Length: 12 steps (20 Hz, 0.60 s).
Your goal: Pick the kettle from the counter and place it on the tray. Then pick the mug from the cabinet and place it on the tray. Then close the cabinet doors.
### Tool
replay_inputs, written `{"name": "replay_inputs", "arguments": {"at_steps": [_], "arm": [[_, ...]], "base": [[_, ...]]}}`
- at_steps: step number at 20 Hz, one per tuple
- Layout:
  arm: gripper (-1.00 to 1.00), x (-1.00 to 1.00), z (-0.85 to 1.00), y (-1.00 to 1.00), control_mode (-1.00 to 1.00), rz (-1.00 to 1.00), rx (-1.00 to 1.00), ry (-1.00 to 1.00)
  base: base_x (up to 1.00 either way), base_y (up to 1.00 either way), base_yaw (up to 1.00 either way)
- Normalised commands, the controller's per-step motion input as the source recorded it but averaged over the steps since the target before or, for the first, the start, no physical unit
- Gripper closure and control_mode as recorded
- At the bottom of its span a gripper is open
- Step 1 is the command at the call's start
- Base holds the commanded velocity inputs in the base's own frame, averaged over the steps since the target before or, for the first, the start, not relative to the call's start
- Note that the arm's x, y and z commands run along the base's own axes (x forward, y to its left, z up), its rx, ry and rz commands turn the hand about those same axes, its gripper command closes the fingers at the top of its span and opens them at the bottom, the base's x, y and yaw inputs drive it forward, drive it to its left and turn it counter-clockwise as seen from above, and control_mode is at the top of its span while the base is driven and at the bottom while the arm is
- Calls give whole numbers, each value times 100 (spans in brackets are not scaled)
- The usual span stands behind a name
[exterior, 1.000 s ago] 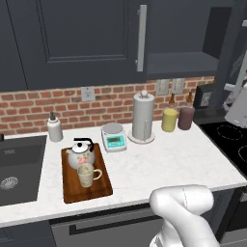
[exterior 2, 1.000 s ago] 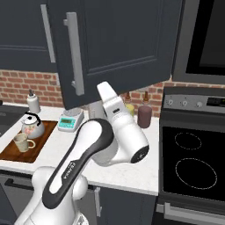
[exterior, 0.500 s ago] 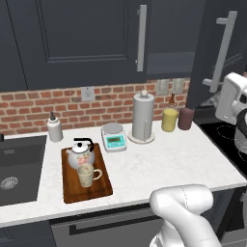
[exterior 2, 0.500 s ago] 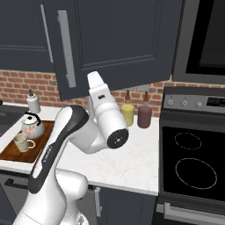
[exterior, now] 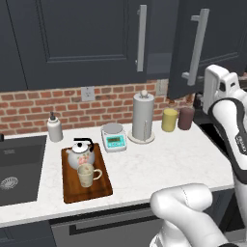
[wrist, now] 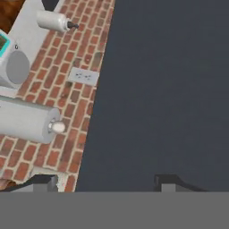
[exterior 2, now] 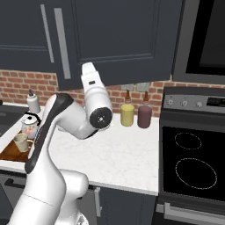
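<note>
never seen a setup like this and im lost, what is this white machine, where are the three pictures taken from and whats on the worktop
The white machine is a jointed robot arm on a drivable base in a computer-rendered kitchen. Two pictures come from cameras on the base, behind the arm to its left and right. The third comes from a camera on its hand, where the gripper shows two small dark finger tips standing apart with nothing between them, facing a dark navy-grey cabinet door.

On the white speckled counter lies a dark-brown wooden tray. On it stand a small white floral kettle and a cream-beige mug. Nearby are a small white kitchen scale, a tall light-grey paper-towel roll, a yellow canister and a dark red-brown one.

The right-hand cabinet door is ajar.
</note>
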Motion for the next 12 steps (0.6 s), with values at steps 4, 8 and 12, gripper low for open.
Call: {"name": "replay_inputs", "arguments": {"at_steps": [4,8,12], "arm": [[-100,33,-6,47,-100,-8,-5,4],[-100,28,-12,57,-100,-10,-7,0],[-100,39,-1,45,-100,-9,-1,0]], "base": [[0,0,0],[0,0,0],[0,0,0]]}}
